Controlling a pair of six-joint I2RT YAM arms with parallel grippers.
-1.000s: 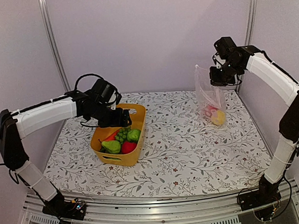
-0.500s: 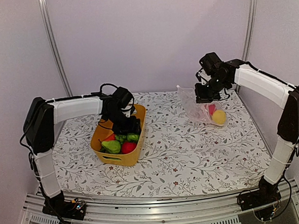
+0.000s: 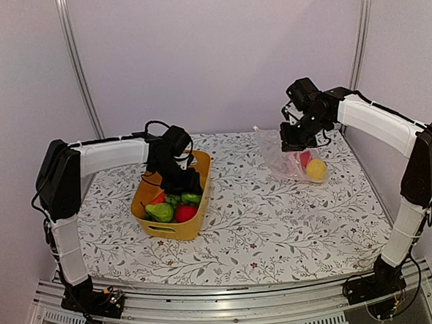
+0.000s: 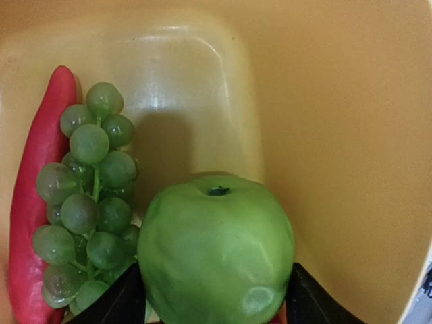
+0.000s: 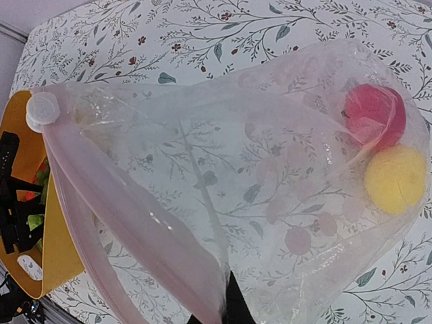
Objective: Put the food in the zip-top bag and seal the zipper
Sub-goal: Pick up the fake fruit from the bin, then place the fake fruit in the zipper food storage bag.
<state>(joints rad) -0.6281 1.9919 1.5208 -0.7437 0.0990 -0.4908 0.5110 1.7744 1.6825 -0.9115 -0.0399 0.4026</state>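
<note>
Holds the left gripper (image 4: 212,300) down inside the yellow plastic basket (image 4: 337,101) now, not above its rim as a second ago. Straddles a glossy green toy apple (image 4: 216,250) with spread fingers (image 4: 118,304) close against its flanks; cannot tell whether pinching yet. Presses the right gripper (image 3: 296,136) together on the clear crinkly zip-top bag (image 5: 256,189) at its mouth, a red ball (image 5: 374,115) and a yellow ball (image 5: 395,179) at its far end. Risks squirting the slick apple forward if squeezed off-centre. Works over a leaf-print tablecloth (image 3: 278,217), within pale lilac walls (image 3: 217,59).
</note>
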